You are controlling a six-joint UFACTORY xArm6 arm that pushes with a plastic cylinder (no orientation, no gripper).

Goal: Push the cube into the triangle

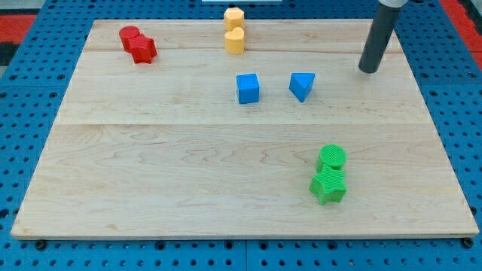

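Note:
A blue cube (248,88) sits on the wooden board (151,165), a little above the middle. A blue triangle block (302,85) lies to its right, a small gap apart. My tip (368,71) rests on the board near the view's top right, to the right of the triangle and apart from it. The cube is farther from the tip than the triangle is.
A red cylinder (130,35) and red star (143,50) touch at the top left. A yellow hexagon (233,16) and yellow heart (235,41) stand at the top middle. A green cylinder (331,158) and green star (328,186) touch at the lower right.

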